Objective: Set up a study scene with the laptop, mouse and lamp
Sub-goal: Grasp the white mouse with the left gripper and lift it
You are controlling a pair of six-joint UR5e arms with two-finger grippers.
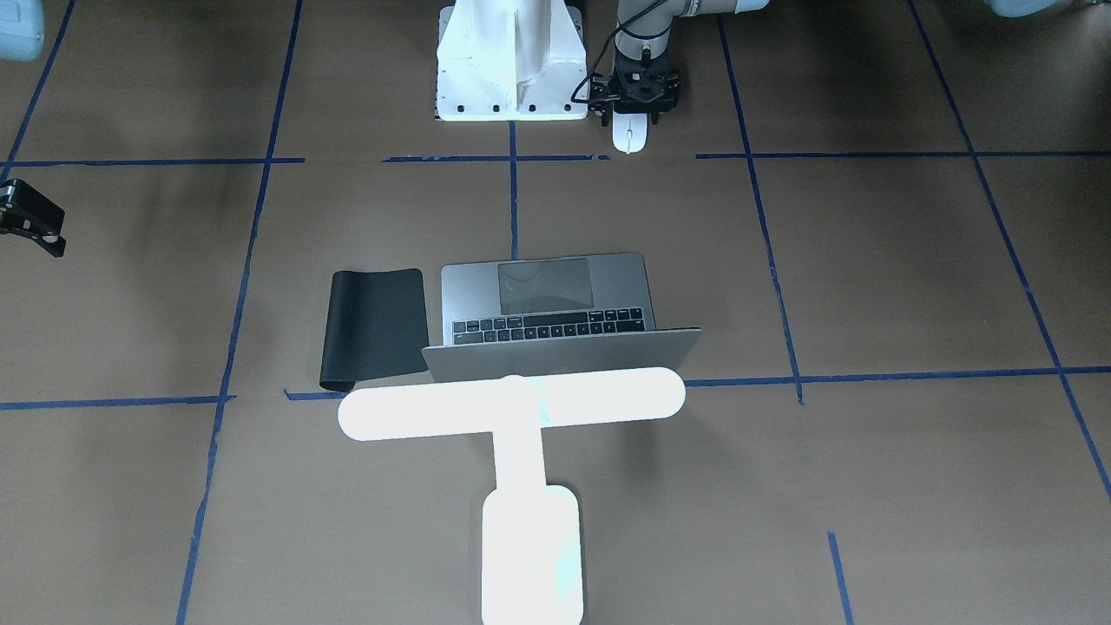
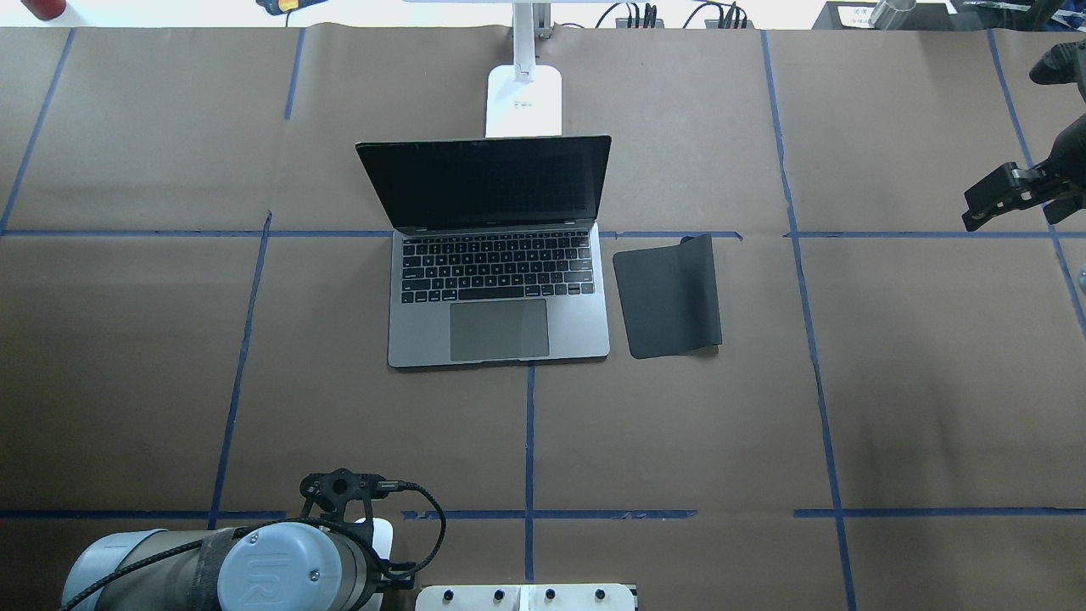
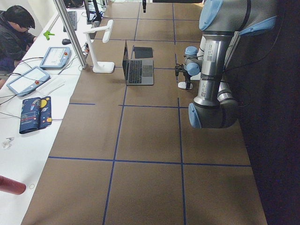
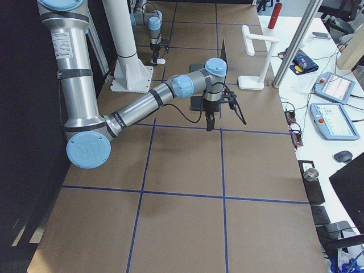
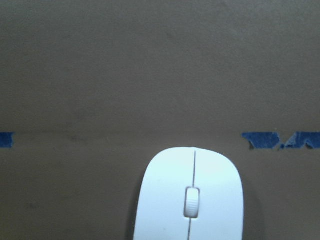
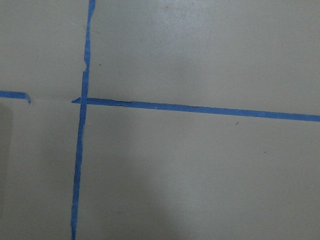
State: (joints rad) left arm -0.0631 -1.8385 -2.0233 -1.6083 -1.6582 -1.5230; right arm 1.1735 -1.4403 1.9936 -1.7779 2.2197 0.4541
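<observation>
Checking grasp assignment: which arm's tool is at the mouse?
The left tool, beside the white pedestal, directly over the mouse. The right tool hangs far off to the side.

mouse (image 1: 628,137): in the front-facing view its rear lies under the left gripper (image 1: 633,110). From overhead only a white sliver shows beside the arm, near the table's robot-side edge. The wrist view cuts it off at the bottom edge.
left gripper: its own body hides the fingertips, so contact with the mouse cannot be told.
right gripper (image 2: 984,204): dark and small near the table's right edge, jaw gap unreadable. The front-facing view clips it at the picture's edge.
lamp (image 1: 512,404): glare washes out all surface detail. The front-facing view cuts off the base, and the overhead view cuts off the bar.
laptop (image 2: 499,288): in the front-facing view the lamp's bar covers part of the lid's back.
</observation>
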